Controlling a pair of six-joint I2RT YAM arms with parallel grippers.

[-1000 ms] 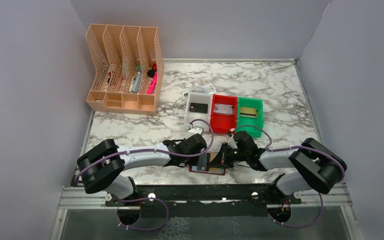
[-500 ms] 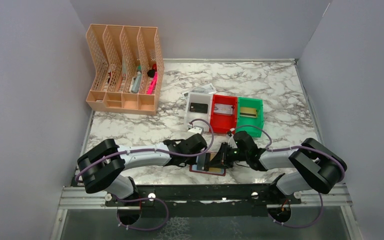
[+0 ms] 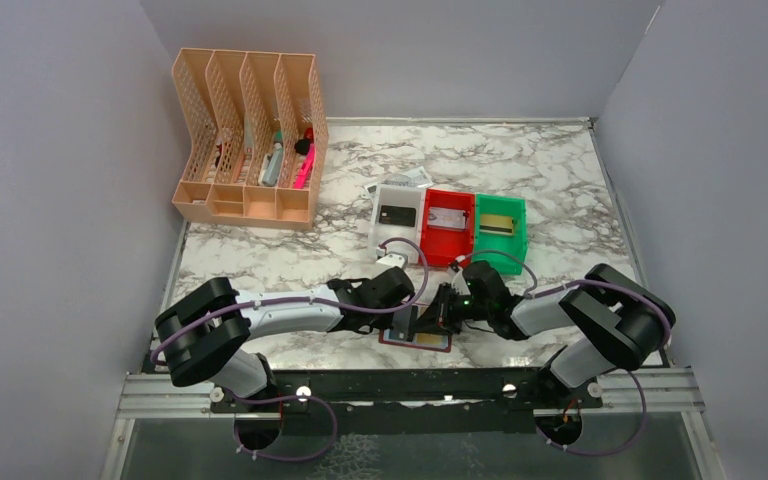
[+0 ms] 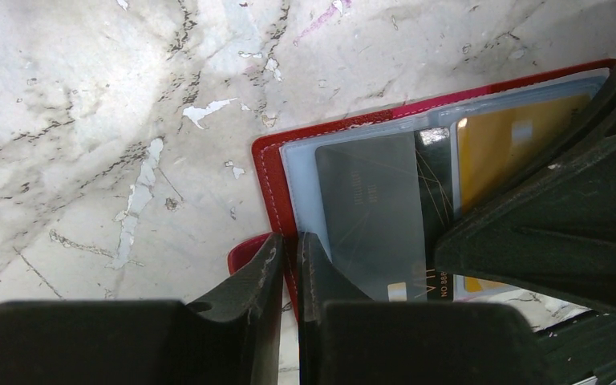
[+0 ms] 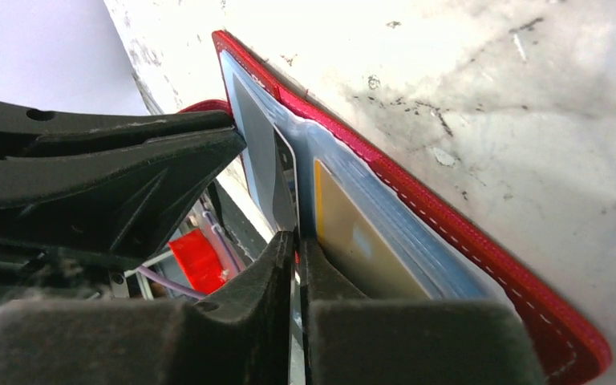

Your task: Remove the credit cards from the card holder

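Veined marble-look table bears the flat, stitched maroon card holder lying open; left gripper, almost closed, pinches its red border, right gripper likewise nips the glossy grey card beside its sleeved gold card, wrist-view detail the overhead hides.

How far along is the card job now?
Done: cards lie in the white bin, red bin and green bin. In hand: left gripper clamps the card holder by its edge; right gripper pinches a grey card. Left: pull it out, then the gold card beside it.
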